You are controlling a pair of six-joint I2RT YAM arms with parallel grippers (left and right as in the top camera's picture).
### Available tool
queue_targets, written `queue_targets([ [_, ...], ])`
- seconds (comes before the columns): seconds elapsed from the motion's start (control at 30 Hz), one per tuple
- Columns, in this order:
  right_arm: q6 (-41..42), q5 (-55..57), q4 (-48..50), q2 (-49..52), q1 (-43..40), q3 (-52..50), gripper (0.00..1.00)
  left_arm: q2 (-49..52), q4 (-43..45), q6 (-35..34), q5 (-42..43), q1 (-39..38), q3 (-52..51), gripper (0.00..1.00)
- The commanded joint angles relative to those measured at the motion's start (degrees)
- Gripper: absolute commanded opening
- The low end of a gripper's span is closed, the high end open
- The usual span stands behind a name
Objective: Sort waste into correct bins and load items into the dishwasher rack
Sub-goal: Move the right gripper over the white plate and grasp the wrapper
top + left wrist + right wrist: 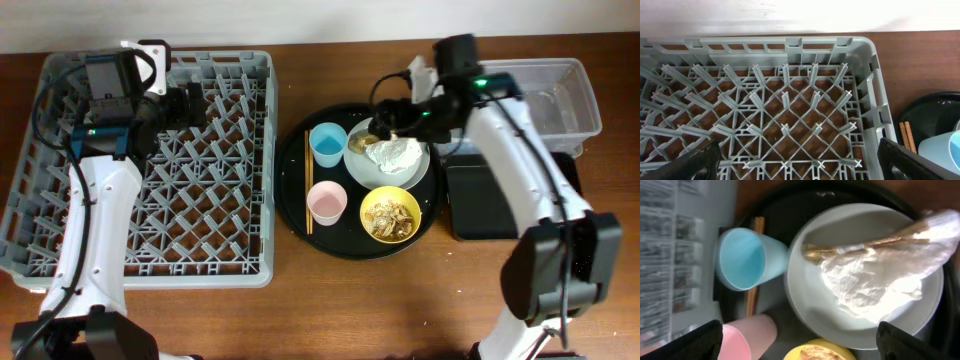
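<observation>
The grey dishwasher rack [150, 275] fills the left side. My left gripper [195, 105] is open and empty over its far right part, pegs below it in the left wrist view [800, 165]. The pale plate [424, 172] holds white napkins [392, 153] with a brown wrapper [865, 245]. My right gripper [385, 118] is open just above the plate [815, 305] and napkins [875, 280]. The blue cup [327, 143], pink cup [327, 203], yellow bowl [390, 213] with noodle scraps and the chopsticks [307, 190] sit nearby.
All the dishes stand on a large round black tray [295, 215] at the centre. A clear plastic tub [560, 95] stands at the far right, with a shallow black rectangular tray [490, 200] in front of it under my right arm.
</observation>
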Motion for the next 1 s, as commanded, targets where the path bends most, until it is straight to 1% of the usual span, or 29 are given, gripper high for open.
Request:
queue_targets([
  [0.0,9.09,17.53,0.11,3.37,5.88,1.2,0.98,0.26,0.09,0.72,-0.17,0.15,1.09,1.0],
  [0.1,9.77,18.58,0.15,8.59,7.61,1.2,1.0,0.31,0.07,0.72,-0.17,0.15,1.09,1.0],
  [0.13,9.88,20.09,0.13,10.29,7.61,1.2,0.94,0.31,0.07,0.72,-0.17,0.15,1.09,1.0],
  [0.17,10.36,22.08,0.13,11.39,7.54,1.2,0.91,0.31,0.09,0.72,-0.17,0.15,1.09,1.0],
  [0.23,10.95,25.88,1.14,14.01,7.5,1.18,0.91,0.31,0.07,0.72,-0.17,0.15,1.09,1.0],
  [0.27,10.95,26.4,1.88,15.17,7.5,1.18,0.89,0.31,0.09,0.72,-0.17,0.15,1.09,1.0],
  [0.33,10.97,26.47,3.23,17.49,7.5,1.18,0.79,0.31,0.07,0.72,-0.17,0.15,1.09,1.0],
  [0.37,10.99,26.4,3.34,18.34,7.5,1.18,0.68,0.31,0.09,0.72,-0.17,0.15,1.09,1.0],
  [0.4,10.99,26.27,3.37,18.43,7.5,1.18,0.48,0.31,0.09,0.72,-0.17,0.15,1.09,1.0],
  [0.43,10.99,26.27,3.37,18.43,7.5,1.2,0.31,0.31,0.09,0.72,-0.17,0.15,1.09,1.0],
  [0.47,10.99,26.25,3.15,18.43,7.5,1.2,0.1,0.31,0.09,0.7,-0.17,0.15,1.09,1.0],
  [0.5,10.97,26.25,2.97,18.4,7.5,1.2,0.04,0.31,0.09,0.72,-0.17,0.15,1.09,1.0],
  [0.57,10.95,26.23,0.7,17.46,7.48,2.43,0.04,0.31,0.07,0.72,-0.17,0.15,1.09,1.0],
  [0.6,10.95,26.25,-3.02,16.09,7.48,5.03,0.04,0.31,0.07,0.72,-0.17,0.15,1.09,1.0],
  [0.67,10.54,26.25,-10.73,13.14,7.19,11.63,0.04,0.31,0.07,0.72,-0.17,0.15,1.09,1.0],
  [0.7,10.54,26.25,-16.31,11.04,6.38,17.84,0.04,0.31,0.09,0.72,-0.17,0.15,1.09,1.0],
  [0.77,10.51,26.25,-21.49,8.96,4.02,26.77,0.04,0.31,0.07,0.72,-0.17,0.15,1.09,1.0],
  [0.83,10.56,26.25,-22.25,8.79,1.09,31.87,0.04,0.31,0.07,0.72,-0.17,0.15,1.09,1.0],
  [0.97,10.64,26.97,-16.28,9.22,-5.53,31.98,0.04,0.31,0.09,0.72,-0.17,0.15,1.09,1.0],
])
